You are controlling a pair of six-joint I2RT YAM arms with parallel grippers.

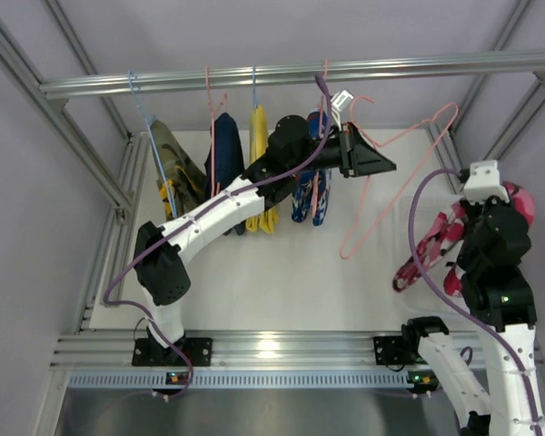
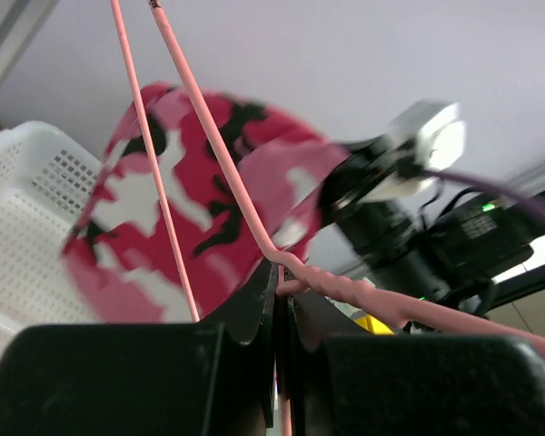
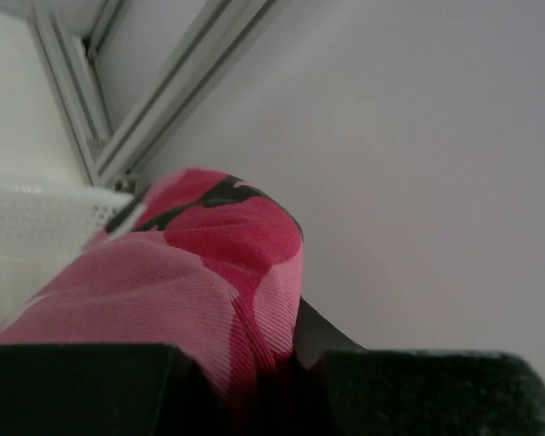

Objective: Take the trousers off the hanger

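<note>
Of the 5 pairs, 1 is off its hanger and 4 are not.

- The red-pink camouflage trousers [image 1: 427, 247] hang free at the right of the overhead view, with no wire through them. The right gripper [image 3: 277, 359] is clamped on a fold of this cloth.
- The bare pink wire hanger [image 2: 210, 127] sits tilted in the upper right of the overhead view. The left gripper [image 2: 279, 291] has its jaws pinched tight on the wire. I cannot tell whether its hook is on the rail [image 1: 300, 73] or clear of it.
- The blue printed trousers [image 1: 309, 195] hang from a hanger on the rail at upper centre, just beside the left arm's wrist, and neither gripper touches them.

What seems to be left is setting the red-pink pair down, probably in the white basket [image 2: 27, 209] seen in both wrist views. After that the empty hanger has to be let go and the other 4 pairs taken off.
</note>
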